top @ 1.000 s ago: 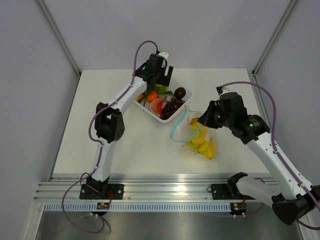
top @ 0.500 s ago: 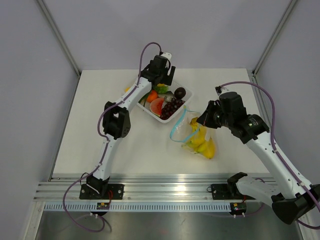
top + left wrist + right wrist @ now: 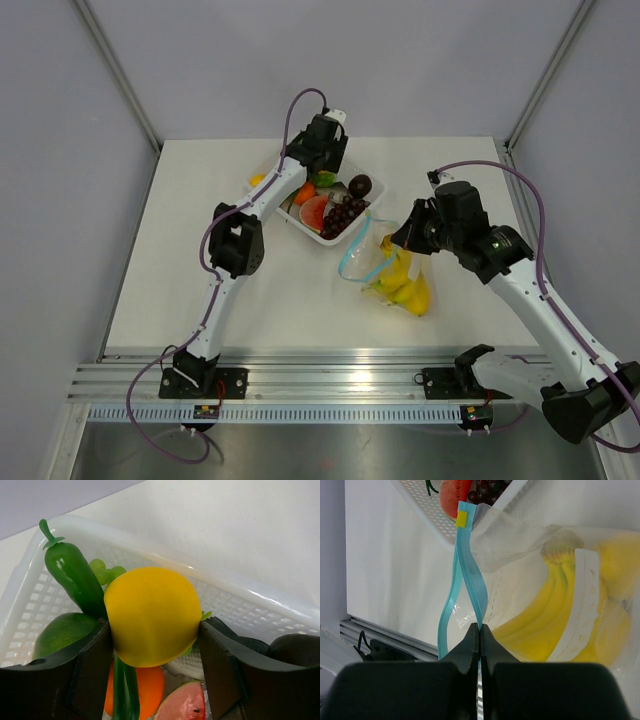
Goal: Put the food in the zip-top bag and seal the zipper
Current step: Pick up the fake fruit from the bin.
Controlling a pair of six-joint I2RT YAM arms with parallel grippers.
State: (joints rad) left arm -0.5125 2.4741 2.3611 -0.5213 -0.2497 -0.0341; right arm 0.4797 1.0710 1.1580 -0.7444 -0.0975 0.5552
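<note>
My left gripper (image 3: 326, 158) hangs over the white tray (image 3: 322, 239). In the left wrist view it (image 3: 155, 647) is shut on a round yellow fruit (image 3: 152, 615), held above the tray's other food. The zip-top bag (image 3: 385, 262) lies right of the tray with yellow bananas (image 3: 408, 287) inside, which also show in the right wrist view (image 3: 555, 610). My right gripper (image 3: 402, 238) is shut on one lip of the light-blue zipper (image 3: 470, 575); its jaws (image 3: 480, 630) pinch the strip. The other lip bows away, so the mouth stands open.
The tray (image 3: 240, 597) holds a green chili (image 3: 75, 580), a green fruit (image 3: 60, 632), an orange (image 3: 145, 687), a watermelon slice (image 3: 182, 705), dark grapes (image 3: 345, 213) and a dark round fruit (image 3: 360, 185). The tray's corner sits close to the bag's mouth.
My left gripper has moved lower, still over the tray's far edge. My right gripper has moved slightly left with the zipper lip.
</note>
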